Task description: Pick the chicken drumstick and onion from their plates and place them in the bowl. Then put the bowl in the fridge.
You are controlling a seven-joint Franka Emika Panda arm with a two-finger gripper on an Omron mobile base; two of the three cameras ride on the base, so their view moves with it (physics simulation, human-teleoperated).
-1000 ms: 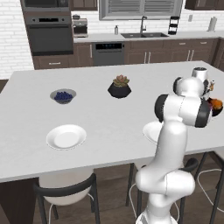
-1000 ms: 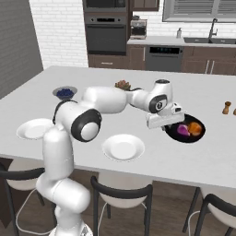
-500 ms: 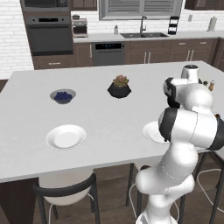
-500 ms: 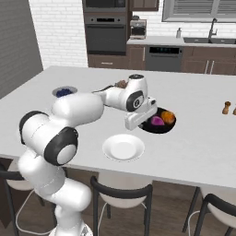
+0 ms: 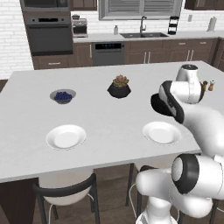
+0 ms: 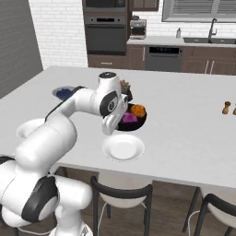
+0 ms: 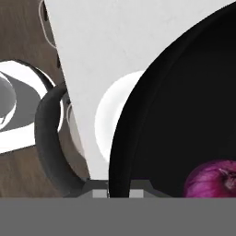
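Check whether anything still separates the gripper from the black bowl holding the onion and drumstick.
Nothing visible does. The gripper is shut on the rim of the black bowl, which it holds over the white counter. The onion and chicken drumstick lie inside it.

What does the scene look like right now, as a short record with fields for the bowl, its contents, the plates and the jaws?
bowl: black bowl held up above the counter
contents: onion and chicken drumstick inside
plates: both white plates bare
jaws: gripper shut on the bowl's rim
other: berry bowl and plant pot farther back on the counter
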